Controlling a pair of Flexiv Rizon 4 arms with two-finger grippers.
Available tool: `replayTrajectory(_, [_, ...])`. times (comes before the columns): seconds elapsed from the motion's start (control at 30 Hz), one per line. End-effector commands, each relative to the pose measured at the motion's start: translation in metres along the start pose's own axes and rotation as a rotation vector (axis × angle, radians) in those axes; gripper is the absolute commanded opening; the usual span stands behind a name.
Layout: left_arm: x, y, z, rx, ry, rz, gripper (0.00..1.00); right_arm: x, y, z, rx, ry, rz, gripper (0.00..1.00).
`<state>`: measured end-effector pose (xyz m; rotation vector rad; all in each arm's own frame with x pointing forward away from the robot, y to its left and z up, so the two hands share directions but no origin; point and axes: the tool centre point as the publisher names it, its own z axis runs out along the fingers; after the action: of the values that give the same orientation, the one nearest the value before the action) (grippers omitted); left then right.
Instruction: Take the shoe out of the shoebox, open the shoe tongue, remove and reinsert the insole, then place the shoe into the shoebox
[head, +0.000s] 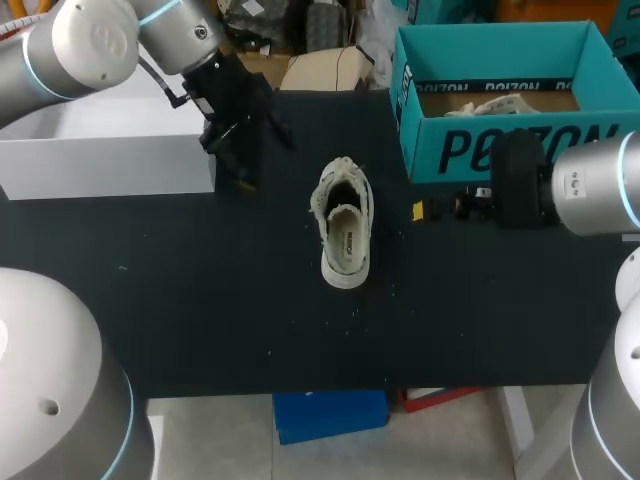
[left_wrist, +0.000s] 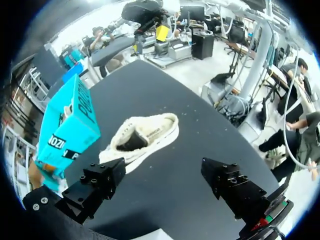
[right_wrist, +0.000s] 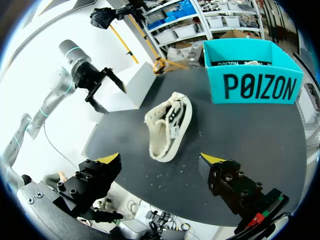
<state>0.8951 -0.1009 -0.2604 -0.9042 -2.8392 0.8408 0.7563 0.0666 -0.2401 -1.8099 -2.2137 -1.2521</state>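
A cream-white shoe (head: 345, 225) lies on the black table (head: 200, 300), out of the box, its opening up and the insole showing inside. The teal shoebox (head: 500, 140) stands open at the back right with the other cream-white shoe (head: 500, 103) in it. My left gripper (head: 238, 165) hangs open left of the shoe, apart from it; in the left wrist view the shoe (left_wrist: 142, 140) lies ahead of the left gripper (left_wrist: 165, 180). My right gripper (head: 425, 208) is open just right of the shoe, in front of the box. In the right wrist view the shoe (right_wrist: 167, 125) lies ahead of the right gripper (right_wrist: 162, 165), which holds nothing.
A white box (head: 110, 150) stands at the back left of the table, beside my left arm. The shoebox (right_wrist: 255, 75) takes up the back right corner. Small white crumbs dot the table in front of the shoe.
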Motion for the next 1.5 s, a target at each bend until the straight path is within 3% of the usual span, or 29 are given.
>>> replayTrajectory(0.03, [0.001, 0.01, -0.008, 0.041, -0.008, -0.349, 1.0, 0.001, 0.0, 0.0, 0.0, -0.001, 0.0, 1.0])
replayTrajectory(0.4, [0.018, 0.039, -0.007, 0.171, -0.213, -0.571, 1.0, 0.001, 0.0, 0.0, 0.0, -0.001, 0.0, 1.0])
replayTrajectory(0.5, [0.017, 0.041, -0.011, 0.162, -0.251, -0.572, 1.0, 0.001, 0.0, 0.0, 0.0, -0.001, 0.0, 1.0])
replayTrajectory(1.5, [0.017, 0.041, -0.011, 0.162, -0.251, -0.572, 1.0, 0.001, 0.0, 0.0, 0.0, -0.001, 0.0, 1.0])
